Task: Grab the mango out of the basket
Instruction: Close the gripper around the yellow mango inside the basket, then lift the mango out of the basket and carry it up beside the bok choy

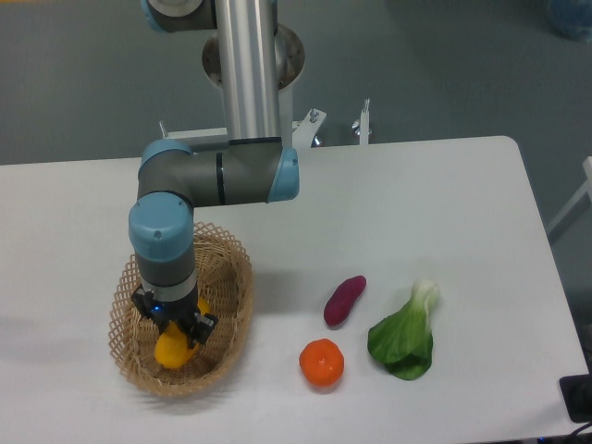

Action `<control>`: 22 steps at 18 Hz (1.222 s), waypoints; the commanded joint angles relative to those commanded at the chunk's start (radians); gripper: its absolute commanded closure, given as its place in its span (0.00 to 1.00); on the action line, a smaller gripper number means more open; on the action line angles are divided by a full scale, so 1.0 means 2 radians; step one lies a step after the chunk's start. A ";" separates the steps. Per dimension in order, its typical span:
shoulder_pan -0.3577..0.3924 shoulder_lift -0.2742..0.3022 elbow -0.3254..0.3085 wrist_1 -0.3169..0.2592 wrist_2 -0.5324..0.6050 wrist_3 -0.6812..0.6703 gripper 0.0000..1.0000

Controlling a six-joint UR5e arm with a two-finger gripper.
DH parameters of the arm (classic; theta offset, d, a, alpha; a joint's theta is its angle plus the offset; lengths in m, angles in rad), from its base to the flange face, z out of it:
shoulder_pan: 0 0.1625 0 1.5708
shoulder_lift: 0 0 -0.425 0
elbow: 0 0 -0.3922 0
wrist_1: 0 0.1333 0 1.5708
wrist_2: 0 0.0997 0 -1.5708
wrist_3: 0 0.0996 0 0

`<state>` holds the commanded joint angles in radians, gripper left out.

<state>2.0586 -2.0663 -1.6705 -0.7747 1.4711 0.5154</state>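
Mango (172,350): inside the wicker basket (233,277), directly under the pincer (175,335), partly hidden by it.
Arm: elbow bent above the basket's far rim, wrist pointing straight down.
Pincer: lowered into the basket, touching the mango; its spread and grip cannot be told.
Bench (416,194): carries the basket.

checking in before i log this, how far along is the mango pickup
Done: the gripper is down inside the basket, right over the mango. In hand: closing on it, though the jaws are too hidden to confirm a grip. Left: lifting the mango clear of the basket.
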 joint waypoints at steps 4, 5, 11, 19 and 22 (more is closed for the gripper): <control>0.005 0.009 0.002 0.000 0.000 0.005 0.48; 0.007 0.015 0.005 -0.001 0.000 0.005 0.48; 0.055 0.052 0.020 -0.008 -0.003 0.024 0.48; 0.170 0.114 0.023 -0.117 -0.020 0.196 0.48; 0.225 0.130 0.029 -0.171 -0.037 0.280 0.48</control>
<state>2.5077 -1.8056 -1.6122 -1.1164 1.3975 1.0763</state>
